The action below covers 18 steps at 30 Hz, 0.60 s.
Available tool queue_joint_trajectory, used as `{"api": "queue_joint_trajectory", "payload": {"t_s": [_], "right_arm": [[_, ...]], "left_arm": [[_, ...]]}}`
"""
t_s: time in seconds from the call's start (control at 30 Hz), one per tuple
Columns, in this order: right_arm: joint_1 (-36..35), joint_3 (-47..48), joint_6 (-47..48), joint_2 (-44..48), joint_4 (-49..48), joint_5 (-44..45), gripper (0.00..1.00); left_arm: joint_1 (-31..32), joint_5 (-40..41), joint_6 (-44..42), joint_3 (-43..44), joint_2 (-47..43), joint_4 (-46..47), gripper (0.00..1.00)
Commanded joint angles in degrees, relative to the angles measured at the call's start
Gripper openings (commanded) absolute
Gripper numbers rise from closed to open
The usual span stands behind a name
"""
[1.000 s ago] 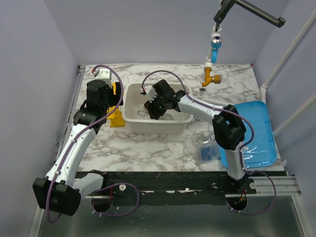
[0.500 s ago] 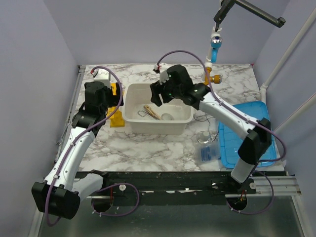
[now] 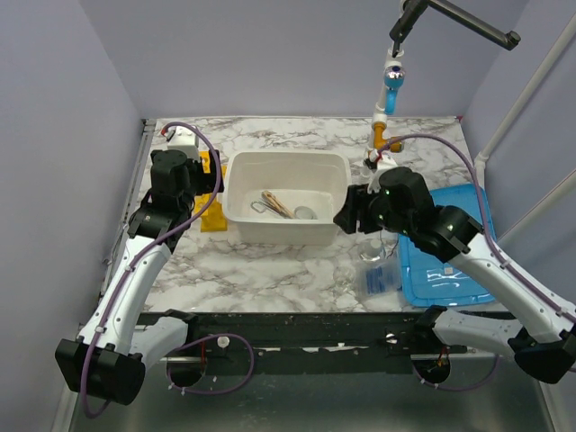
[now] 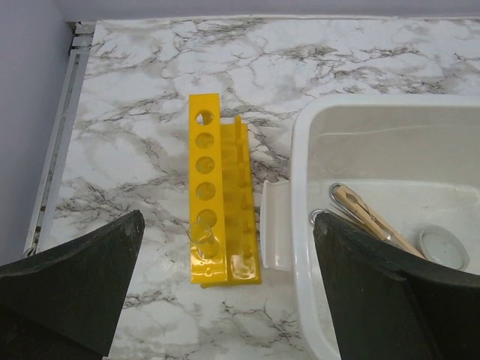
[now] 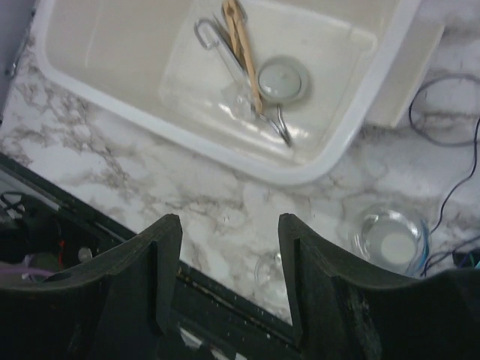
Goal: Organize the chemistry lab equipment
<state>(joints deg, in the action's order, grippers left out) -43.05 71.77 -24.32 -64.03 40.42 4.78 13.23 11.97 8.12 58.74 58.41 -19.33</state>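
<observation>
- Inside the white rectangular plastic tub (image 3: pixel 286 160), which stands mid-bench toward the far edge, the silver scissor-like metal tongs (image 5: pixel 279 122), the tan wooden stick (image 5: pixel 241 49) laid along them and a small round clear lid (image 5: pixel 283 79) are already gathered.
- Outside the tub are the yellow holed plastic tube rack (image 4: pixel 208 180), with a small clear glass tube (image 4: pixel 203 237) at its near end, the clear glass beaker (image 3: pixel 370 252) and the clear plastic bag with blue contents (image 3: pixel 385 279). The task is therefore judged only partly done.
- The left hand (image 4: pixel 227 225) is held released above the rack, fingers spread wide and nothing grasped.
- The right hand (image 5: pixel 229 221) is likewise released and empty, poised over the bench at the tub's near side, with the beaker just beside it.
- The rack is confined to the strip between the tub's left wall and the bench's left edge, where a metal rail runs, so little side room is judged there.
- The beaker and bag are set toward the near right corner, between the tub and a blue plastic tray (image 3: pixel 459 261) along the right edge. A thin dark cable (image 5: pixel 450 142) is trailed close by and could be snagged.
- Bare marble is offered along the near edge before the tub.
</observation>
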Motion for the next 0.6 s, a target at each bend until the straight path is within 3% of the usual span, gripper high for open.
{"api": "queue_joint_trajectory", "payload": {"t_s": [0.0, 0.2, 0.57], "right_arm": [[-2.03, -10.3, -8.83, 7.35, 4.37, -3.6, 0.6], [-6.93, -20.46, -12.77, 9.1, 1.85, 1.0, 0.59], [-13.89, -24.36, -11.0, -2.12, -4.97, 7.54, 0.5]], "left_arm": [[-0.2, -0.6, 0.14, -0.12, -0.84, 0.69, 0.99], [-0.18, -1.86, 0.84, -0.32, -0.68, 0.86, 0.99], [-0.18, -2.0, 0.89, -0.21, -0.23, 0.59, 0.99]]}}
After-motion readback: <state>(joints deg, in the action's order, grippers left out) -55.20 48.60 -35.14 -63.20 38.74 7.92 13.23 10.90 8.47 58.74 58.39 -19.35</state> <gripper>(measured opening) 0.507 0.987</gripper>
